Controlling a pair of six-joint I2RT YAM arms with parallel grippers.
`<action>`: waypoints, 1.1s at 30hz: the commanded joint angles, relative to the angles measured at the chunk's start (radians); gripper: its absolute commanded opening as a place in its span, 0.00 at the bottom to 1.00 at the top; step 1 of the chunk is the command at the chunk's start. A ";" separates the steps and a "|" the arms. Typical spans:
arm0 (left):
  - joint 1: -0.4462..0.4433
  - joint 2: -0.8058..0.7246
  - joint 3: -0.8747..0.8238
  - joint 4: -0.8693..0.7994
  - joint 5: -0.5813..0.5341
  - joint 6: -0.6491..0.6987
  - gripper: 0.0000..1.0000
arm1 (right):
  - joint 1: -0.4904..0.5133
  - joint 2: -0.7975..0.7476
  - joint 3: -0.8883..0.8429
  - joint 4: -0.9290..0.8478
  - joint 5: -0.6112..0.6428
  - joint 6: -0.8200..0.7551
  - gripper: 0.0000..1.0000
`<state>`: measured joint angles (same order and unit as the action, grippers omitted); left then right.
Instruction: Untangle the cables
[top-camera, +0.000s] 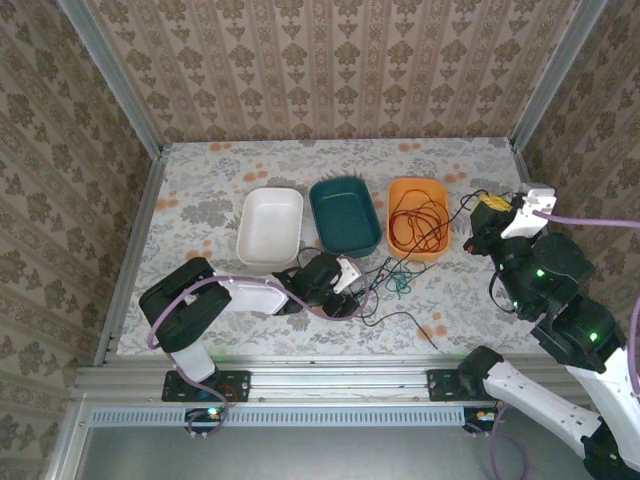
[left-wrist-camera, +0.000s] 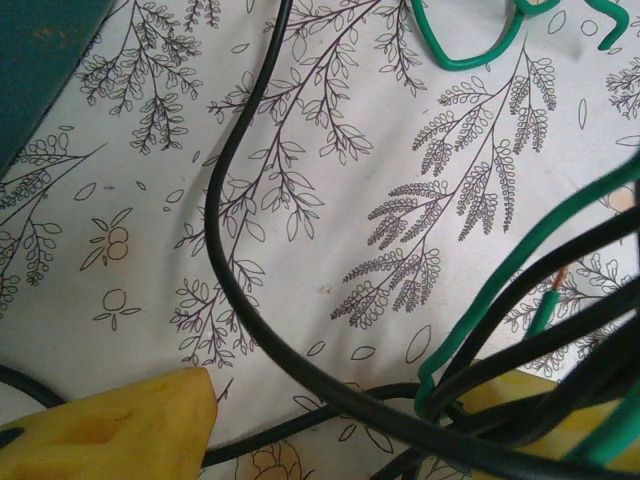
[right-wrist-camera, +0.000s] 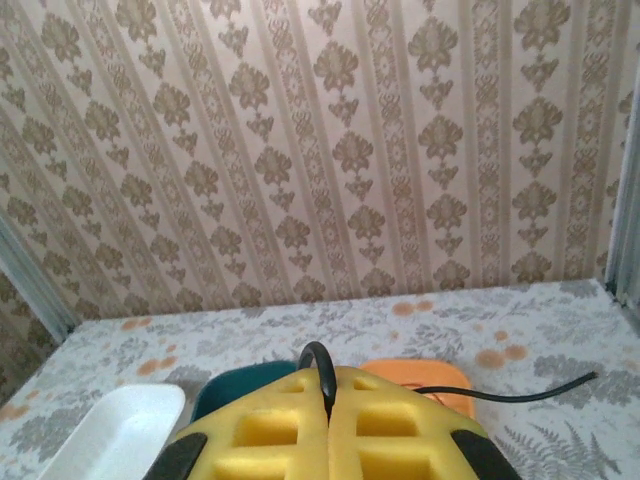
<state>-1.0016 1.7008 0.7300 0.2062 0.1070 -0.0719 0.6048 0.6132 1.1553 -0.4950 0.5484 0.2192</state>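
Note:
The red cable (top-camera: 420, 222) lies coiled inside the orange tray (top-camera: 402, 187). On the table in front of the trays, the green cable (top-camera: 400, 281) and the black cable (top-camera: 405, 318) are tangled. My left gripper (top-camera: 345, 282) is low over that tangle and open. Its yellow fingers (left-wrist-camera: 120, 430) stand wide apart, with black cable (left-wrist-camera: 300, 365) and green cable (left-wrist-camera: 500, 275) strands crossing between them. My right gripper (top-camera: 482, 207) is raised at the right. It is shut, with a loop of black cable (right-wrist-camera: 322, 365) pinched between its yellow fingertips (right-wrist-camera: 270, 420).
A white tray (top-camera: 270, 228) and a teal tray (top-camera: 344, 214) stand left of the orange one in a row. The teal tray's corner (left-wrist-camera: 40, 60) is close to my left gripper. Patterned walls enclose the table on three sides.

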 joint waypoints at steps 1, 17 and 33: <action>0.011 0.049 -0.011 -0.100 -0.065 -0.014 0.68 | -0.005 -0.033 0.070 0.177 0.118 -0.110 0.00; 0.016 0.066 -0.004 -0.123 -0.090 -0.004 0.72 | -0.004 -0.035 0.332 0.249 0.296 -0.396 0.00; 0.038 0.040 -0.041 -0.091 -0.135 -0.052 0.18 | 0.061 0.030 0.533 0.095 0.466 -0.470 0.00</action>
<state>-0.9783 1.7195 0.7383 0.2291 0.0277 -0.1062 0.6498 0.6468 1.6226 -0.4454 0.9184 -0.2249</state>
